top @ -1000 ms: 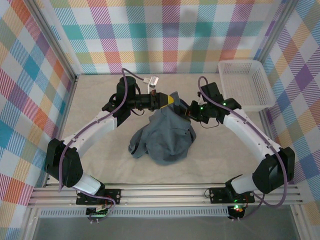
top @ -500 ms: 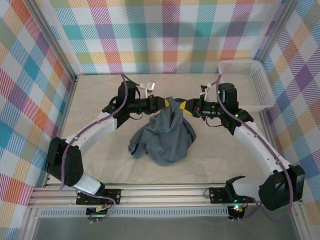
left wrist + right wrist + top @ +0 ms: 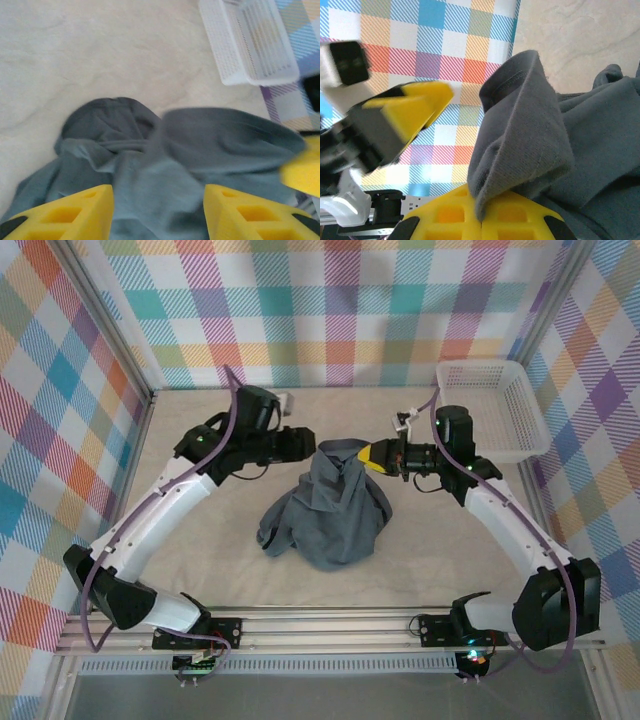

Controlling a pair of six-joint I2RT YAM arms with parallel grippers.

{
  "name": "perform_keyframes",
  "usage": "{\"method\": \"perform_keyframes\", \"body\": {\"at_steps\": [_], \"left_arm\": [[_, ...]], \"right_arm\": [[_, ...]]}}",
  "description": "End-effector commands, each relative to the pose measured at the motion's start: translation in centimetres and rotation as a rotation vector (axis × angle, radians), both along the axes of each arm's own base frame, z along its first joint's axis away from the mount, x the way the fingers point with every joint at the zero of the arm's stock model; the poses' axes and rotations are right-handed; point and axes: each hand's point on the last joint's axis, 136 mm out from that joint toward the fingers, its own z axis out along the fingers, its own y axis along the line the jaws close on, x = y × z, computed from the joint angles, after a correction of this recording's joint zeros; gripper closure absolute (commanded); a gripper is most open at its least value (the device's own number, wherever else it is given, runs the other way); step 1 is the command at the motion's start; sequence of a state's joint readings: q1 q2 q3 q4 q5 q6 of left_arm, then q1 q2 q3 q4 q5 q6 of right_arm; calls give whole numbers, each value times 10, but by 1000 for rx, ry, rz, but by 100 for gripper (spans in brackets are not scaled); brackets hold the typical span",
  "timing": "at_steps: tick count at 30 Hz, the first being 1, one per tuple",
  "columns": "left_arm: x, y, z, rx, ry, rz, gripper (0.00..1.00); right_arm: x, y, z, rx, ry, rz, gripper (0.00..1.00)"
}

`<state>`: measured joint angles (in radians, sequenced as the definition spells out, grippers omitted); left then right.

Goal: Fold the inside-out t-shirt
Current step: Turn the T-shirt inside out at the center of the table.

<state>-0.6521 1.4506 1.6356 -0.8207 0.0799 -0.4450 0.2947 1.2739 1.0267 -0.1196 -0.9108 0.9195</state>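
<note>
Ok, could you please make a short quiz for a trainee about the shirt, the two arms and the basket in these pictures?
1. Fill the gap: the yellow left fingers stand ___ (open or shut).
2. What pinches the crumpled slate blue-grey cloth t-shirt? A left fingers; B yellow right fingers; C both.
3. True or false: the t-shirt lies outside the white mesh plastic basket.
Key: 1 open; 2 B; 3 true.

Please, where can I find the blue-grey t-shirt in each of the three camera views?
Top external: t-shirt bunched mid-table, between the arms.
Left wrist: lower half, beyond the open left gripper.
Right wrist: right side, one fold pinched in the right gripper.
Shared landmark: the beige table.
</note>
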Motion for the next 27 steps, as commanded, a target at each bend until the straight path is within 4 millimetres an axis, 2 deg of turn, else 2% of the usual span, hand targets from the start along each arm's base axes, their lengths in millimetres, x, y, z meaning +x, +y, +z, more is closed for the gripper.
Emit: {"method": "perform_keyframes", "body": {"at_steps": [1,8,13,18,22,27], "left_arm": [[-10,-2,-37,152,145,30,53],[-2,-36,-64,196,264,50,53],[3,-47,-83,173,317,86,53],[7,-29,-90,238,301,158,78],[9,-9,-82,230,275,204,98],[7,14,-60,137,247,208,100]], "right_arm": [[-2,1,10,8,-36,33,100],[-3,0,8,-11,-22,27,100],[-5,1,7,-11,-15,34,100],[-6,-1,7,-29,-17,21,100],[1,-10,-6,-82,2,-39,100],[12,-44,-43,-154,93,-159,99]]}}
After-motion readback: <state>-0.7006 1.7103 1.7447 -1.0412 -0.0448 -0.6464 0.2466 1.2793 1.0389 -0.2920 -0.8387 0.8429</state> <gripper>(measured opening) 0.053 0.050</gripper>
